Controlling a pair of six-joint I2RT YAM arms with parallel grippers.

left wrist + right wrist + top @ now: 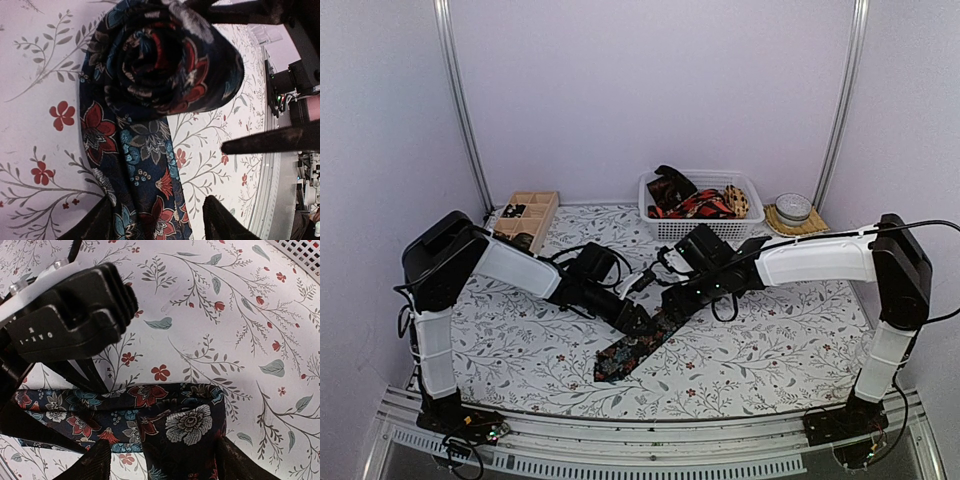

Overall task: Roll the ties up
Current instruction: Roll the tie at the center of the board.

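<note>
A dark floral tie (628, 352) lies across the middle of the patterned table, its wide pointed end toward the front. Its far end is coiled into a loose roll (160, 55). My right gripper (162, 445) straddles this roll (187, 432); its jaws are open, with a gap on the left side. My left gripper (160, 202) stands open over the flat stretch of the tie just below the roll, one finger on each side. In the top view, both grippers meet at the tie's far end, the left (638, 318) and the right (672, 300).
A white mesh basket (705, 232) at the back holds more ties (695, 203). At the back left is a wooden compartment tray (525, 218), and a stack of white bowls on a woven mat (793, 210) stands at the back right. The left gripper's body (70, 315) crowds the right wrist view.
</note>
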